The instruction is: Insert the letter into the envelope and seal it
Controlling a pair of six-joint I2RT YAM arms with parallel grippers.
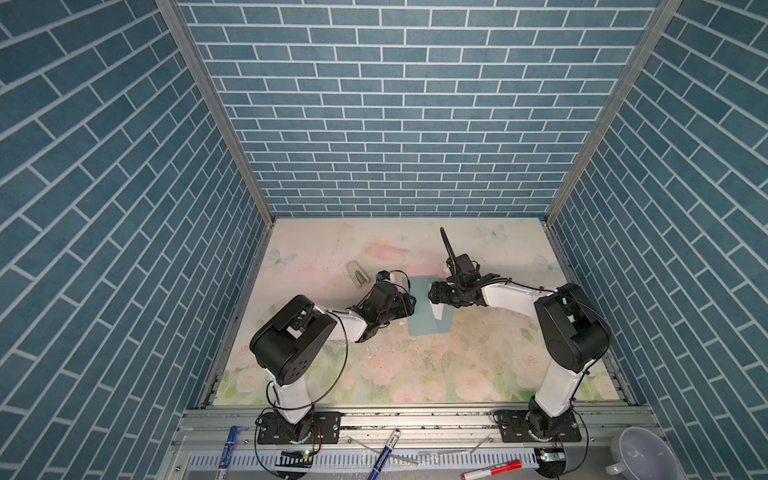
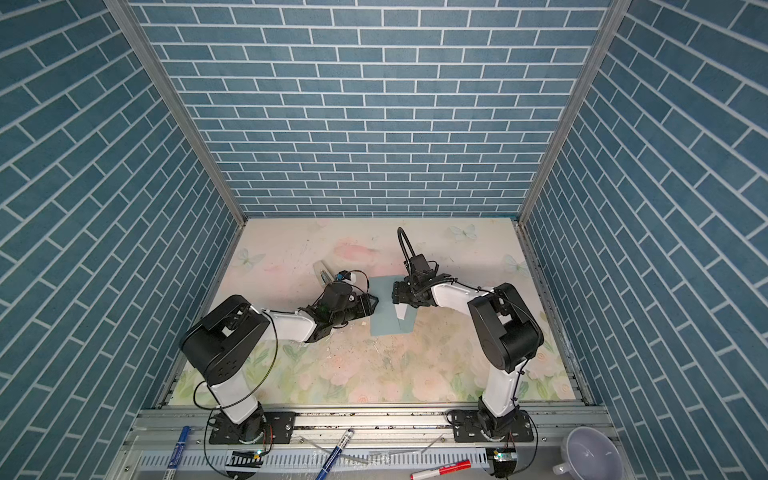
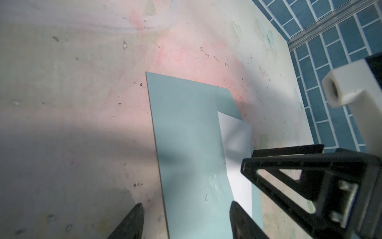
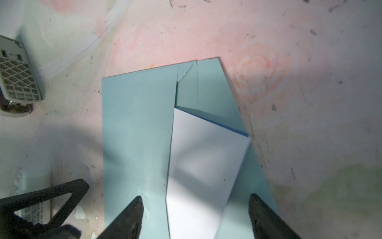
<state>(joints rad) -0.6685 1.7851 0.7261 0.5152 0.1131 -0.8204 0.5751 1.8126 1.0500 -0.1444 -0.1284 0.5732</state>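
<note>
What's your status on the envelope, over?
Left gripper, right gripper open at the envelope. Letter partly tucked in, flap unsealed. Nothing blocking; grey plastic object lies apart.

2 arms [image 1: 503,295]: white links, black joints | cables [image 1: 345,357]: thin, black, looped | base plates [image 1: 324,432]: black, silver screws

far half of the floral-printed table top [image 1: 395,249]: bare, free to cross | near strip: bare | centre: flat teal paper envelope [image 1: 417,324] with a white folded letter [image 1: 437,312] sticking out, hemmed in by the left gripper [image 1: 412,304] and right gripper [image 1: 431,294], narrow gap between them | far-left of the left gripper: small pale plastic object [image 1: 356,273] out of the way
</note>
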